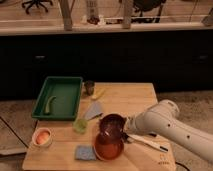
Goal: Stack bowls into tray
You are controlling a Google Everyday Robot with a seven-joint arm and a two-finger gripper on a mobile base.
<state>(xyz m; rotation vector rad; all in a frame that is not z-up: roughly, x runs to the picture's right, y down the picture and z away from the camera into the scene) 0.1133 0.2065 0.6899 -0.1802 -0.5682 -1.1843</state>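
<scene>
A glossy, dark maroon-brown round bowl (112,125) is seen in the lower middle of the frame, tilted slightly and overlapping the upper rim of a slightly wider bright orange round bowl (108,147) that sits on the light wooden counter (131,100) just below it. The maroon bowl's rim catches a highlight; its inside is dark. The orange bowl's interior is shown open and nothing can be made out inside it.

The white arm's tool (127,128) is placed at the right edge of the maroon bowl, reaching in from the lower right of the frame. Its fingers are closed tight, and they appear to be pinched on the maroon bowl's right rim, though the contact is hard to make out.

A large rectangular green plastic tray (59,97) with raised sloping sides is set at the upper left of the counter, well apart from both bowls. A small green elongated object (49,105) lies inside it near its left wall.

A small translucent green cup (79,125) stands between the tray and the bowls. A small dark metal cup (89,87) stands just beside the tray's right upper corner. A pale round dish (42,137) at the lower left holds something orange. A blue-grey sponge (85,152) lies left of the orange bowl, and a grey cloth (93,111) above the maroon bowl.
</scene>
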